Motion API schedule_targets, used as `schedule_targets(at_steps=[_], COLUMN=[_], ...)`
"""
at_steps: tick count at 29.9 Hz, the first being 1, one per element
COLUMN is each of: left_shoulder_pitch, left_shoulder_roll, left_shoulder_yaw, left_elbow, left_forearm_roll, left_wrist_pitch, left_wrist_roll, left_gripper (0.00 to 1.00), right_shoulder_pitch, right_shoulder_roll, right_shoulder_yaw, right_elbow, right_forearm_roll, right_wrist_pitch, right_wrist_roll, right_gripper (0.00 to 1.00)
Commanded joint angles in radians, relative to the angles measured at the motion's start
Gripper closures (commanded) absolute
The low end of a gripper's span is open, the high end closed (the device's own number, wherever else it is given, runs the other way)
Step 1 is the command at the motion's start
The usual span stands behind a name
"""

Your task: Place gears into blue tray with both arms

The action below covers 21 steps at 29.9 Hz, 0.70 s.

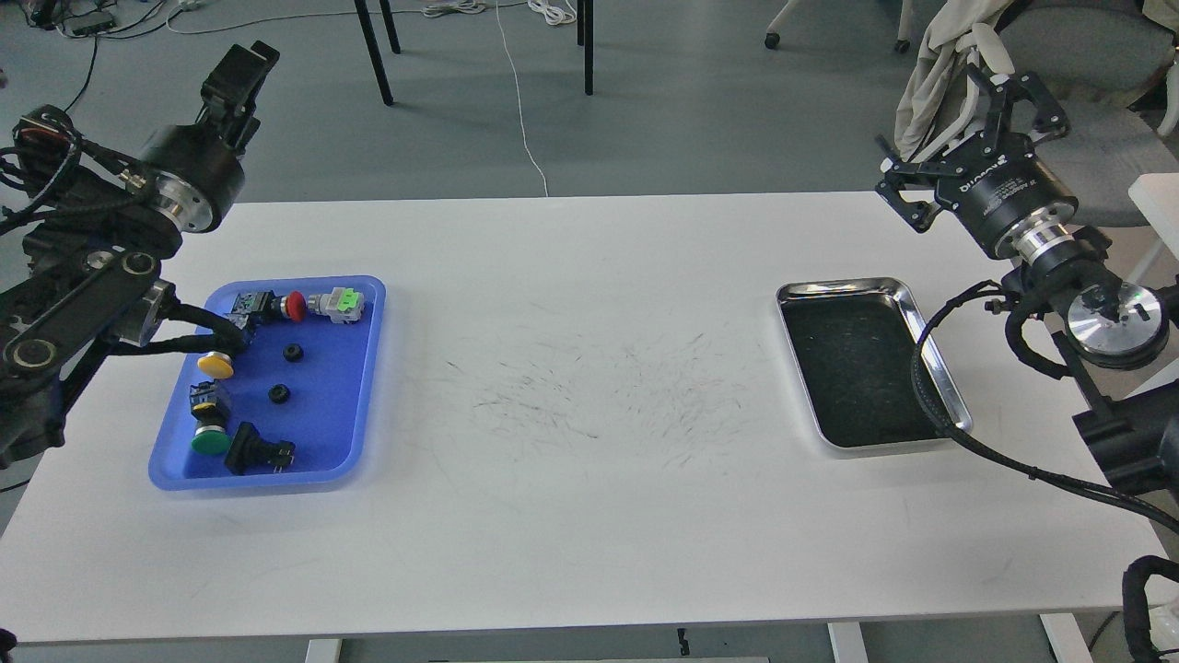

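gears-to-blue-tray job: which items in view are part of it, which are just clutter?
Job:
- two tiny black round gears, already in the tray
- shallow blue plastic tray
- left gripper, right gripper

Clutter:
- red, yellow, green push-buttons
- green-capped grey connector
- black boxy plug
- shiny steel tray

A long white tabletop runs across the room, its middle scuffed with thin dark scratch marks. Two trays sit straight on it, well apart. Toward the left end lies a blue tray, shallow with rounded corners, holding small parts. Toward the right end lies a shiny steel tray with a dark bottom; a black cable crosses over its right rim.
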Motion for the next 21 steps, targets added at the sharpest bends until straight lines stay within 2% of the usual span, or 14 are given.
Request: schedule_targets(at_steps=[1,3,5,8,9,11,15,18,21], left_shoulder_pitch=[0.006,0.005,0.003,-0.003,-0.006,-0.007,-0.009,-0.032,-0.047], left_shoulder_roll=[-0.094,-0.118,-0.137,-0.189,-0.198,-0.203,-0.206,-0.204,-0.203], left_shoulder_yaw=[-0.034,-0.023,-0.022,-0.032,-0.034,-0.033,-0.034,-0.026,-0.022], left_elbow=[0.132,0.221,0.301,0.393,0.418,0.44,0.44,0.438,0.438], left_forearm_roll=[-0.189,-0.301,-0.376,-0.435,-0.455,-0.487,-0.51,-0.51,-0.508], left_wrist_pitch=[-0.107,-0.175,-0.253,-0.408,-0.434,-0.463,-0.468,-0.466,-0.469], left_wrist_roll=[-0.05,-0.104,-0.138,-0.167,-0.17,-0.173,-0.175,-0.204,-0.207], left_gripper=[0.02,0.02,0.02,0.02,0.02,0.02,0.02,0.02,0.02], right_shoulder_pitch=[0.016,0.005,-0.012,-0.053,-0.058,-0.061,-0.075,-0.078,-0.078], right_shoulder_roll=[0.036,0.038,0.038,0.038,0.038,0.038,0.038,0.038,0.041], right_shoulder_yaw=[0.0,0.0,0.0,0.018,0.02,0.02,0.021,0.021,0.021], right_elbow=[-0.024,-0.024,-0.025,-0.016,-0.016,-0.014,-0.01,-0.008,-0.008], right_forearm_roll=[0.0,0.001,0.003,0.005,0.005,0.005,0.006,0.006,0.006], right_wrist_pitch=[-0.036,-0.037,-0.037,-0.03,-0.03,-0.03,-0.025,-0.022,-0.022], right_wrist_roll=[0.001,0.001,0.001,0.001,0.001,0.001,0.001,0.001,0.001], right_gripper=[0.01,0.01,0.01,0.01,0.01,0.01,0.01,0.01,0.01])
